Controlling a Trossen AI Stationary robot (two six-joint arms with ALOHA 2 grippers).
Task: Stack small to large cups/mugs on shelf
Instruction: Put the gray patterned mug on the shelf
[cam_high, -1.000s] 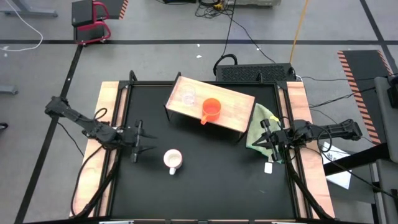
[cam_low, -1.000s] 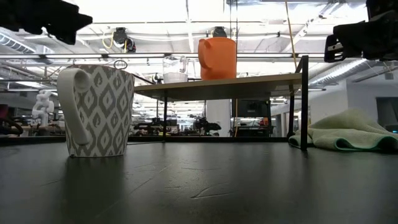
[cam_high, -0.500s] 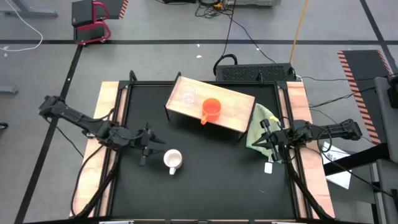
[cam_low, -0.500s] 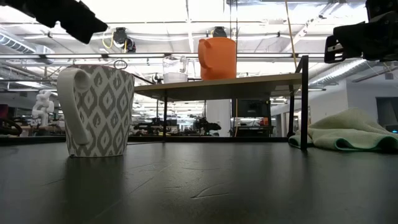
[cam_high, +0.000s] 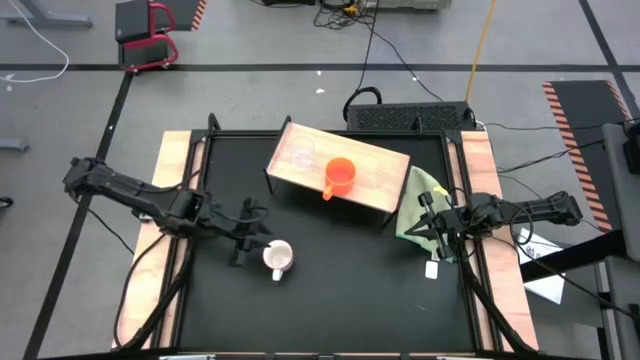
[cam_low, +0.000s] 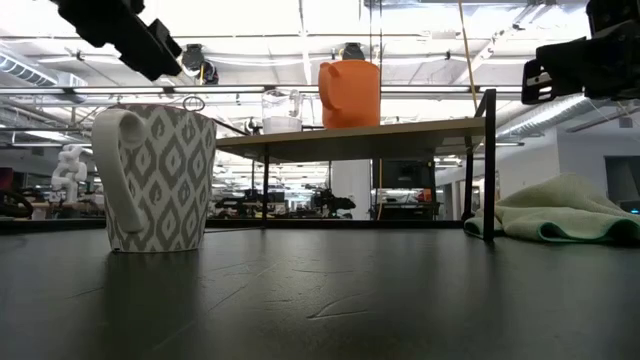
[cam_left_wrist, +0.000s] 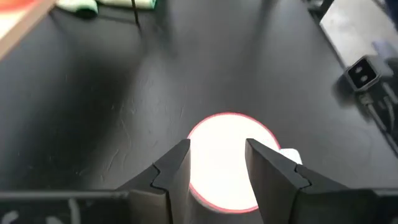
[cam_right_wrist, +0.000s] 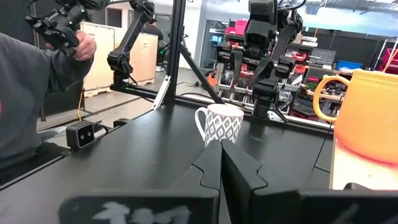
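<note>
The white patterned mug (cam_high: 277, 256) stands upright on its base on the black table, left of centre, its handle toward the near edge. My left gripper (cam_high: 251, 235) hovers open just left of it and higher, tipped downward; in its wrist view the mug's mouth (cam_left_wrist: 227, 158) shows between and beyond the fingers, untouched. The orange mug (cam_high: 340, 175) and the clear cup (cam_high: 303, 155) stand side by side on the wooden shelf (cam_high: 380, 170). My right gripper (cam_high: 425, 226) waits shut at the table's right edge.
A green cloth (cam_high: 420, 198) lies by the shelf's right legs, next to my right gripper. A small white tag (cam_high: 432, 268) lies near the right edge. Beyond the table's near edge a person's sleeve (cam_right_wrist: 31, 106) shows. Bare table lies in front of the shelf.
My left gripper has moved from the table's left edge toward the white mug, rising a little and tipping its fingers downward. The mugs and my right arm have kept still.
</note>
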